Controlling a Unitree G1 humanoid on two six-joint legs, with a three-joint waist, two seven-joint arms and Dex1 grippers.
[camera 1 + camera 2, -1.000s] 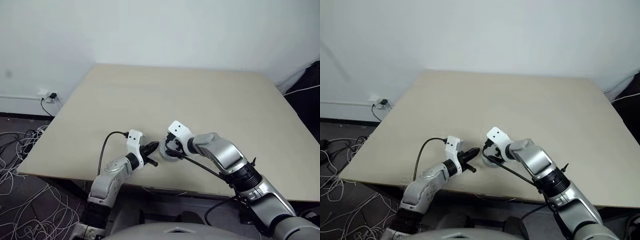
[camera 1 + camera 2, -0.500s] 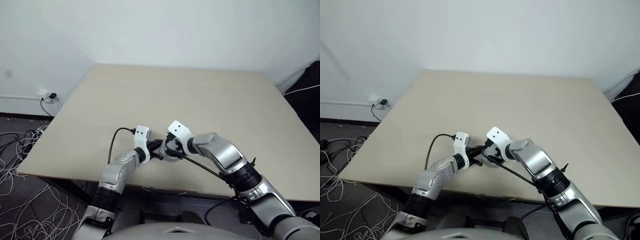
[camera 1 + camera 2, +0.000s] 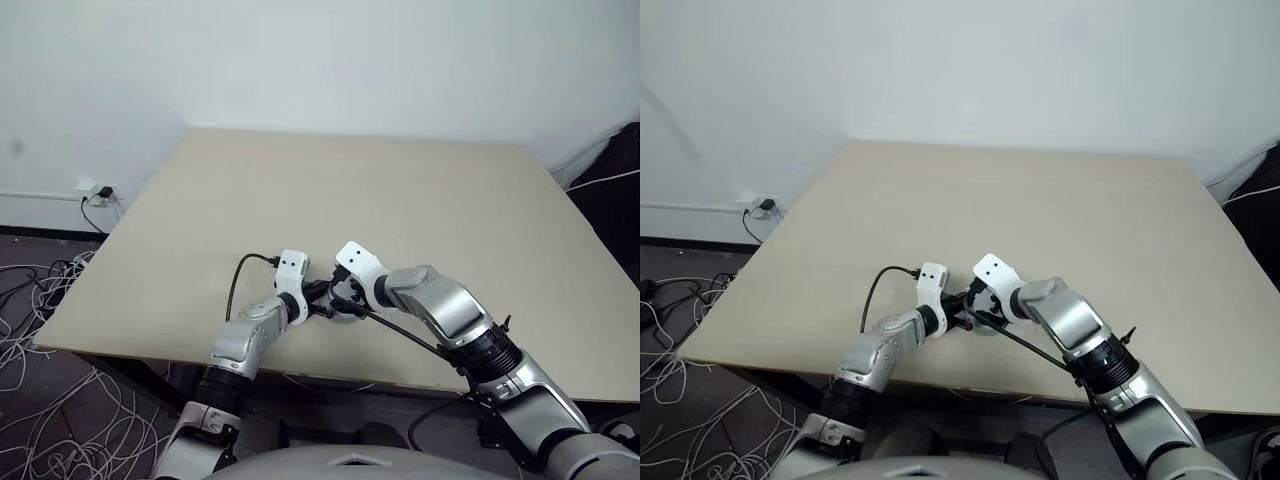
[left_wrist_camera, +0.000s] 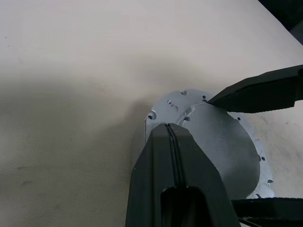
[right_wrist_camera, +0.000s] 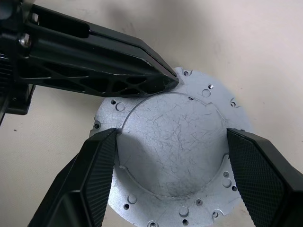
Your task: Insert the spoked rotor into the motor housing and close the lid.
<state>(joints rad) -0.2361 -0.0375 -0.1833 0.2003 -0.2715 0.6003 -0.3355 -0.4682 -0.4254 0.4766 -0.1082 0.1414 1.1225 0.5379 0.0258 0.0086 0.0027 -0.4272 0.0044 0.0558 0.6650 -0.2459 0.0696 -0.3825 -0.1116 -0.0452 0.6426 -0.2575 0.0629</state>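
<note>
The two head views are looking forward and down from above the table's [image 3: 420,190] near edge, taking in its whole top. Each wrist view is looking close along its fingers at the lid [image 5: 173,151], which both share.

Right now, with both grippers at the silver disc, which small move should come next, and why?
Probably opening the right gripper to let go of the lid, while the left stays where it is. The left gripper is shut and its tip rests on the flange of the lid, smooth face up on the table. The right gripper straddles the raised hub, jaws wide, steadying it. Whether the lid is fully seated cannot be told.
</note>
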